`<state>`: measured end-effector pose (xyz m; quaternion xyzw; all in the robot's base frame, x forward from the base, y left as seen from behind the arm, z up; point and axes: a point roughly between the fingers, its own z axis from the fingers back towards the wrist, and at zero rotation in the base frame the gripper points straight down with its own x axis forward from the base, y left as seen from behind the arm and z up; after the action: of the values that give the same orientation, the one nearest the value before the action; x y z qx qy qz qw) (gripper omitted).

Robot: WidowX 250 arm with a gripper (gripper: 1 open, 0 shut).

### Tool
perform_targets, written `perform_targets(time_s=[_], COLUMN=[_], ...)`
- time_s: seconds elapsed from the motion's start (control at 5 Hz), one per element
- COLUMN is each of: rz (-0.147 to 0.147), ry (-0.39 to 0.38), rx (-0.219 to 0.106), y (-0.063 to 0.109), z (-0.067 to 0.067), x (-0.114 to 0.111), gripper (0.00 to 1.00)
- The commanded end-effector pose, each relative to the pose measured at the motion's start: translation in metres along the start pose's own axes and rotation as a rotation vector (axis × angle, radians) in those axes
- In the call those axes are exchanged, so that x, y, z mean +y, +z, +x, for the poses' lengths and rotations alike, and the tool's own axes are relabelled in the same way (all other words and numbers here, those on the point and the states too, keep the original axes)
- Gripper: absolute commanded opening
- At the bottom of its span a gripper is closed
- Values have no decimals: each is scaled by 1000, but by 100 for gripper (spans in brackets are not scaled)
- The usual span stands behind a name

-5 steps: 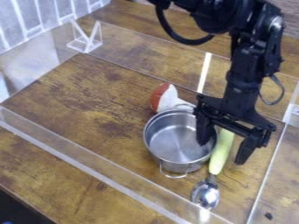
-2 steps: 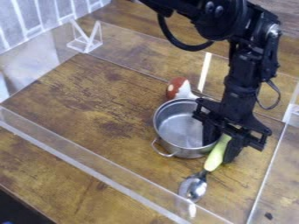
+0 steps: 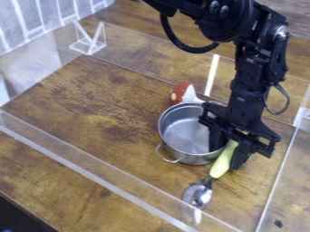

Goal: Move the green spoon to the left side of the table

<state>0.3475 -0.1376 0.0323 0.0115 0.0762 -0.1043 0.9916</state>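
The green spoon (image 3: 223, 161) lies at the table's right side, its yellow-green handle running down to a small silver bowl (image 3: 198, 193) near the front acrylic wall. My gripper (image 3: 234, 152) points straight down over the handle's upper end and is shut on it, black fingers (image 3: 244, 150) on either side. The handle's top is hidden behind the fingers. The spoon's bowl looks to rest on the wood. The table (image 3: 85, 100) is brown wood planks; its left side lies far from the spoon.
A silver metal pot (image 3: 186, 134) stands with the gripper's left finger inside it and its wall between the fingers along with the handle, touching or nearly touching the spoon. A red-capped white mushroom toy (image 3: 184, 91) sits behind the pot. Clear acrylic walls (image 3: 72, 149) edge the tabletop. A clear stand (image 3: 86, 38) is at the back left.
The gripper closed from wide open onto the spoon handle. The spoon turned, its bowl swinging left, and the pot shifted slightly back and right.
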Motion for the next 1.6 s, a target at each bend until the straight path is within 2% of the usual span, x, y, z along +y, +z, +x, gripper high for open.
perform_targets(time_s=[0.0, 0.4, 0.8, 1.2, 1.4], rz=[-16, -4, 11, 15, 17], ry=[2, -88, -183, -188, -180], rx=[-115, -112, -112, -123, -132], y=[50, 38, 56, 53, 57], z=[9, 5, -1, -12, -17], x=[7, 7, 23, 33, 30], gripper=[0, 0, 0, 0, 0])
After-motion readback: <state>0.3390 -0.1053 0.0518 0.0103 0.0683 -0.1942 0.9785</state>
